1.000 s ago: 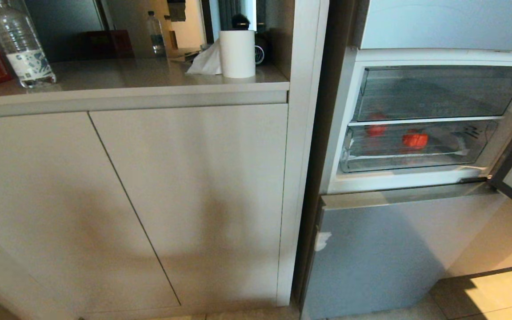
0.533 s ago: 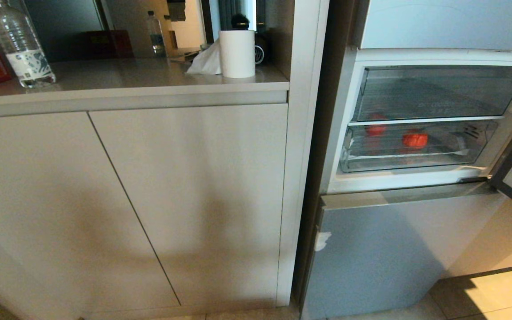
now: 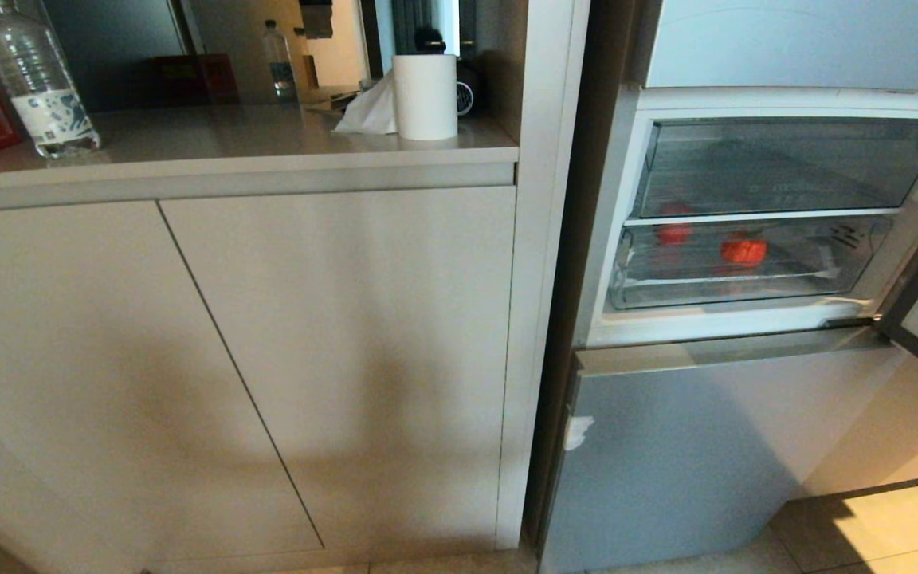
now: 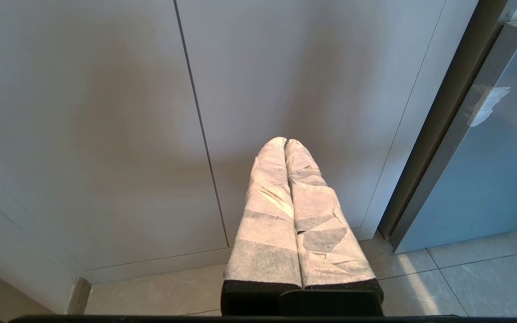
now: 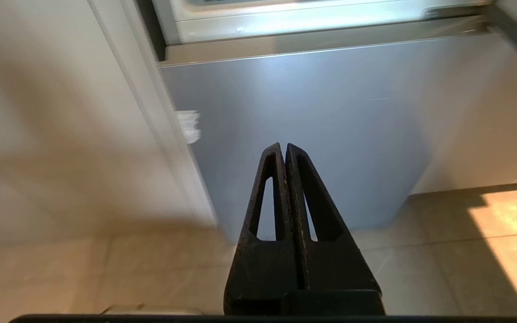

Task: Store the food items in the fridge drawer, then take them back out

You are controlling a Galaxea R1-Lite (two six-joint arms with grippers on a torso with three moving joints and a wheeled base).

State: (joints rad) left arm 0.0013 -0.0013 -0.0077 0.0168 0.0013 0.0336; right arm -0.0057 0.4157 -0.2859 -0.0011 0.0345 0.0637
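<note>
Food item (image 3: 743,250), red and glossy, lodged inside the shut fridge drawer (image 3: 746,288), the lower clear compartment of the open fridge; second red patch seen farther left, unidentified; right end effector (image 5: 284,148) closed and empty, held low before the silver-blue fridge panel (image 5: 303,112), drawer above and ahead, judged the nearer; left end effector (image 4: 285,142) closed, facing the cabinet doors (image 4: 151,112).

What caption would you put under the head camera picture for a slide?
Open fridge beside a pale cabinet: red food items lie inside the closed clear fridge drawer; neither robot arm is in sight.
</note>
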